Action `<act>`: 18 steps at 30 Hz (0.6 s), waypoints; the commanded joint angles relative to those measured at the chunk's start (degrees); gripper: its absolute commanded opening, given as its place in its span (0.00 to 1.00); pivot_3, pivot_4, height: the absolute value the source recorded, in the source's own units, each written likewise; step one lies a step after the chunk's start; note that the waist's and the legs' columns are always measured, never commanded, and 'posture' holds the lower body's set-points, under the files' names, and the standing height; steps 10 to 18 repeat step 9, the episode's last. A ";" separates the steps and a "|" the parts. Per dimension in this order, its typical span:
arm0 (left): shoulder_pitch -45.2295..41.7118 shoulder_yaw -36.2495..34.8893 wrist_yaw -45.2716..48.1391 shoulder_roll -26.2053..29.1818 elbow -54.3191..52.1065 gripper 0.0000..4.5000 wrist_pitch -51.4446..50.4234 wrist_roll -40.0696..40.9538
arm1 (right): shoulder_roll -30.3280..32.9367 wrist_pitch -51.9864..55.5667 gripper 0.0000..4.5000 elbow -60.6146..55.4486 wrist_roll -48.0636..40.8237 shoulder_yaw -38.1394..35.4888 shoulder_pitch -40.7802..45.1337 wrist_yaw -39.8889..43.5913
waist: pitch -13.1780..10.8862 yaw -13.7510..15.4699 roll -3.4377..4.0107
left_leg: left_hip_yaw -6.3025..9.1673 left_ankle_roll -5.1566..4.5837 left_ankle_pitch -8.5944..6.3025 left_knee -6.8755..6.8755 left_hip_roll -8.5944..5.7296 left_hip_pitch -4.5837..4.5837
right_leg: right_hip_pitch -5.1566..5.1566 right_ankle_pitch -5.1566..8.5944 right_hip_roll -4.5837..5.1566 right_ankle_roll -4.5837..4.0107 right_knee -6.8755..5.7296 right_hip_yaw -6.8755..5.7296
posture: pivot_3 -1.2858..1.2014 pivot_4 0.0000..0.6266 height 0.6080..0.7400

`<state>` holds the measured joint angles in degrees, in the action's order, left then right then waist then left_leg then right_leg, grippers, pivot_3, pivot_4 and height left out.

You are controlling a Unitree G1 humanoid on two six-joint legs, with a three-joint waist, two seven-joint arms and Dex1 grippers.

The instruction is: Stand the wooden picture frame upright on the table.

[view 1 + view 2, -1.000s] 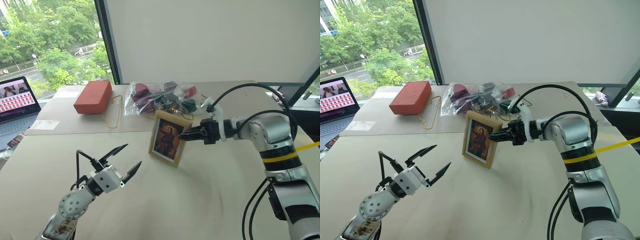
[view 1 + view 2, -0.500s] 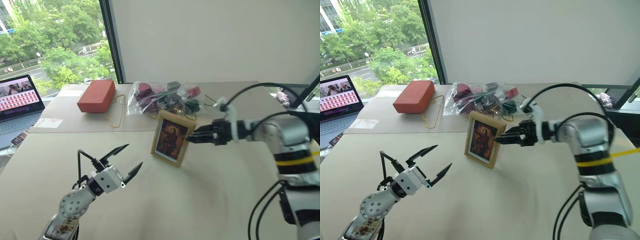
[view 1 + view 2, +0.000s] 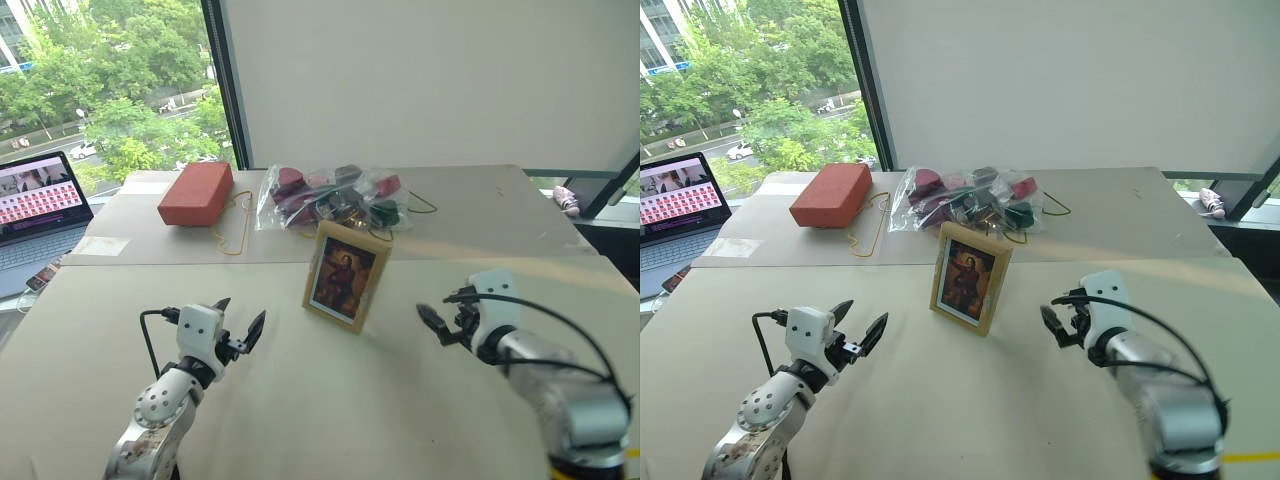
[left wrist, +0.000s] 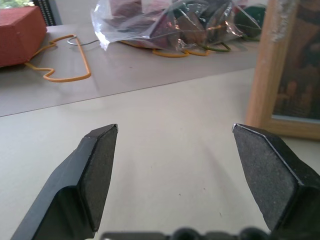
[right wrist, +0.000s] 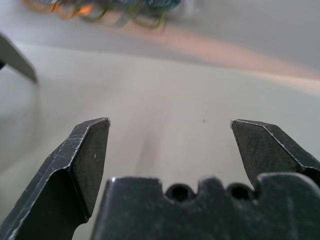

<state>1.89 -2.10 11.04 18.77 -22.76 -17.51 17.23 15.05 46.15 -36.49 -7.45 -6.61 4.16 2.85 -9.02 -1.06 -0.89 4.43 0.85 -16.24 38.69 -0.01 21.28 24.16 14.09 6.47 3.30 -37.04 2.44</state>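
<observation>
The wooden picture frame (image 3: 345,276) stands upright on the beige table (image 3: 330,400), its colourful portrait facing me and leaning slightly back. My left gripper (image 3: 240,312) hovers low over the table to the frame's left, open and empty. In the left wrist view its fingers (image 4: 97,170) are spread wide, with the frame's light-wood edge (image 4: 267,75) just beyond the other finger. My right gripper (image 3: 433,318) sits low to the frame's right, clear of it, and is open. Its fingers (image 5: 82,160) in the right wrist view hold nothing.
Behind the frame lie a clear plastic bag (image 3: 330,195) of dark and red pieces, a red-orange brick-shaped block (image 3: 196,192) and a yellow cord (image 3: 232,225). An open laptop (image 3: 40,205) sits at the far left by the window.
My right gripper let go of the frame's edge, opened, and drew back down to the right. The left gripper rolled and sank a little. The frame stays standing by itself.
</observation>
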 commanded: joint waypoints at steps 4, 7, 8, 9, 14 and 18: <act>-3.27 -1.54 -2.74 -2.43 3.92 0.87 0.90 -3.33 | -6.85 -20.93 1.00 6.70 7.83 6.14 -5.55 -5.93 | 0.00 -0.39 0.01 | -0.01 0.00 0.00 -0.05 0.00 -0.08 | -0.04 0.00 -0.02 -0.01 0.03 0.01 | 0.52 0.24 1.00; -4.11 -2.20 -3.01 -3.24 4.76 0.87 0.96 -3.59 | -7.12 -24.03 1.00 8.89 8.67 6.02 -5.90 -5.67 | 0.00 -0.50 0.01 | -0.01 0.00 0.00 -0.06 0.00 -0.08 | -0.03 0.00 -0.02 -0.02 0.02 0.02 | 0.52 0.24 1.00; -4.18 -2.27 -3.07 -3.42 4.87 0.87 0.98 -3.75 | -7.37 -24.59 1.00 9.32 8.48 5.68 -5.96 -5.62 | 0.00 -0.53 0.01 | -0.01 0.00 0.00 -0.06 0.00 -0.08 | -0.03 0.00 -0.02 -0.02 0.03 0.02 | 0.52 0.24 1.00; -4.31 -2.17 -2.95 -3.54 4.85 0.87 1.00 -3.97 | -7.30 -24.75 1.00 9.68 8.43 5.38 -5.93 -5.37 | 0.00 -0.53 0.01 | -0.01 -0.01 0.00 -0.07 0.00 -0.09 | -0.04 0.00 -0.02 -0.02 0.03 0.01 | 0.52 0.24 1.00; -4.31 -2.17 -2.95 -3.54 4.85 0.87 1.00 -3.97 | -7.30 -24.75 1.00 9.68 8.43 5.38 -5.93 -5.37 | 0.00 -0.53 0.01 | -0.01 -0.01 0.00 -0.07 0.00 -0.09 | -0.04 0.00 -0.02 -0.02 0.03 0.01 | 0.52 0.24 1.00; -4.31 -2.17 -2.95 -3.54 4.85 0.87 1.00 -3.97 | -7.30 -24.75 1.00 9.68 8.43 5.38 -5.93 -5.37 | 0.00 -0.53 0.01 | -0.01 -0.01 0.00 -0.07 0.00 -0.09 | -0.04 0.00 -0.02 -0.02 0.03 0.01 | 0.52 0.24 1.00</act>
